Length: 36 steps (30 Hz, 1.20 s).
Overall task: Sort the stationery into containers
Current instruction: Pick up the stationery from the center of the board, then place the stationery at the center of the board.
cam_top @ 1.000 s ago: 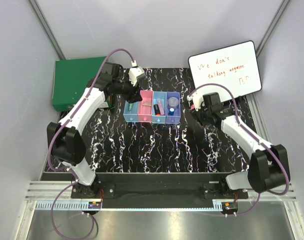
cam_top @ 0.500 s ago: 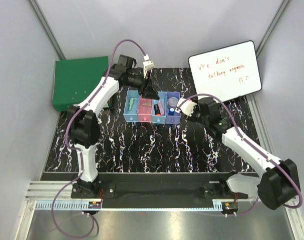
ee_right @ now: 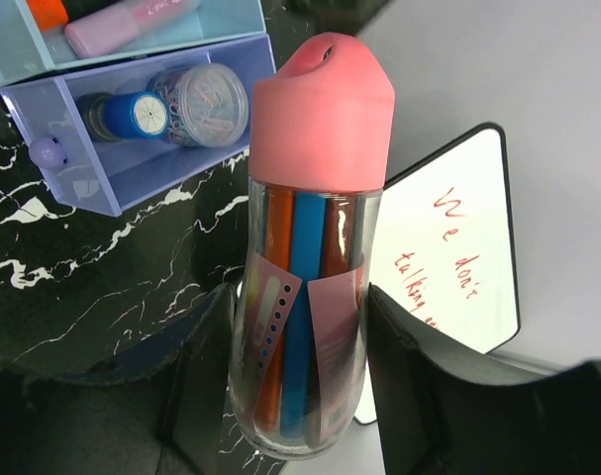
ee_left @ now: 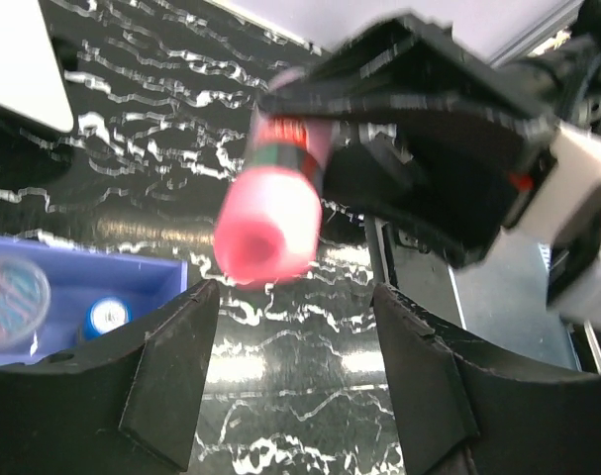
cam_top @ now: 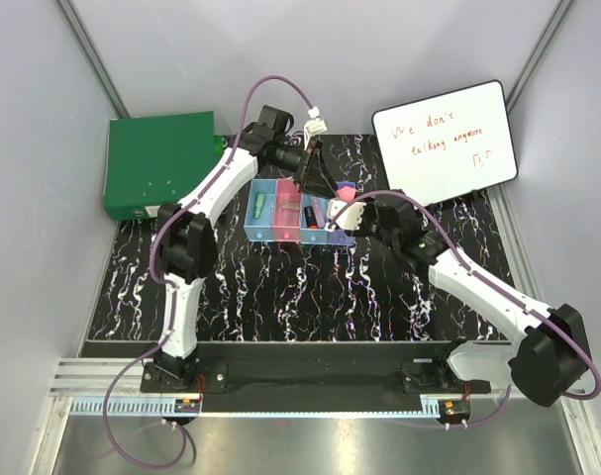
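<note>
Right gripper (ee_right: 305, 341) pinched the pink-capped tube (ee_right: 318, 148) between its jaws. Left gripper (ee_left: 292, 322) gaped, empty; the tube beyond its jaws was blurred.

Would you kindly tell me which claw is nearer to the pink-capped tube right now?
Right. The right claw is clamped around the body of the pink-capped tube; the left claw stands open just off its cap, apparently without touching it.
</note>
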Each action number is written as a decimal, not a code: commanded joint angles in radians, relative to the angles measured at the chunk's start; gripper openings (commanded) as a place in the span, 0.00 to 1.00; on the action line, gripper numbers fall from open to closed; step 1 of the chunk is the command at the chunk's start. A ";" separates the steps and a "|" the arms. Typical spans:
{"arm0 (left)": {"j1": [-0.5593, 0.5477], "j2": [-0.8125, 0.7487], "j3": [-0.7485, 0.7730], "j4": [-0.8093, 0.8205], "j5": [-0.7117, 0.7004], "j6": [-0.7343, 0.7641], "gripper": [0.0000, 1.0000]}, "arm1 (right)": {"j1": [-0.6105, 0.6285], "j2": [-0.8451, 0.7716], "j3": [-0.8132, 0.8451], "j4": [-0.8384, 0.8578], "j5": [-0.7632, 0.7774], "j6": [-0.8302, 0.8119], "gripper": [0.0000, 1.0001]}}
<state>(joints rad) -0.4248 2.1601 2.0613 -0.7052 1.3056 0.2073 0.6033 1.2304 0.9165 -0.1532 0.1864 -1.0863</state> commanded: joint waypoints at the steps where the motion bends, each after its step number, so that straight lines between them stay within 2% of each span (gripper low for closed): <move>1: -0.008 0.040 0.086 0.035 0.089 -0.043 0.68 | 0.030 0.009 0.071 0.081 0.042 -0.034 0.00; 15: -0.034 0.070 0.066 0.088 0.086 -0.055 0.68 | 0.056 0.024 0.101 0.081 0.053 -0.034 0.00; 18: -0.038 0.076 0.066 0.121 0.081 -0.095 0.65 | 0.058 0.024 0.096 0.084 0.053 -0.027 0.00; 19: -0.038 0.076 0.068 0.127 0.083 -0.098 0.57 | 0.061 0.024 0.094 0.084 0.054 -0.027 0.00; 21: -0.040 0.075 0.066 0.136 0.077 -0.105 0.50 | 0.061 0.023 0.091 0.086 0.054 -0.026 0.00; 22: -0.042 0.075 0.065 0.139 0.073 -0.109 0.42 | 0.062 0.023 0.091 0.089 0.054 -0.026 0.00; 25: -0.045 0.075 0.065 0.156 0.066 -0.123 0.27 | 0.064 0.024 0.087 0.092 0.054 -0.024 0.00; 26: -0.045 0.076 0.063 0.170 0.067 -0.128 0.14 | 0.065 0.023 0.085 0.095 0.054 -0.024 0.00; 29: -0.051 0.073 0.057 0.197 0.063 -0.147 0.06 | 0.067 0.024 0.082 0.099 0.053 -0.026 0.01; 30: -0.052 0.072 0.057 0.203 0.063 -0.154 0.03 | 0.069 0.024 0.079 0.098 0.050 -0.027 0.07; 31: -0.054 0.070 0.056 0.213 0.061 -0.158 0.01 | 0.069 0.023 0.076 0.099 0.047 -0.026 0.30; 33: -0.054 0.064 0.046 0.246 0.058 -0.187 0.00 | 0.072 0.017 0.059 0.098 0.041 -0.030 0.66; 34: -0.054 0.061 0.040 0.259 0.058 -0.195 0.00 | 0.070 0.011 0.055 0.096 0.036 -0.023 0.88; 35: -0.054 0.052 0.033 0.286 0.052 -0.204 0.00 | 0.072 0.009 0.050 0.095 0.032 -0.006 0.97; 36: -0.052 0.044 0.011 0.294 0.049 -0.204 0.00 | 0.070 -0.002 0.048 0.090 0.025 0.005 1.00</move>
<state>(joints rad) -0.4694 2.2398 2.0983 -0.5251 1.3514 0.0475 0.6559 1.2610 0.9607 -0.1272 0.2420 -1.1076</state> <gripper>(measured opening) 0.475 0.915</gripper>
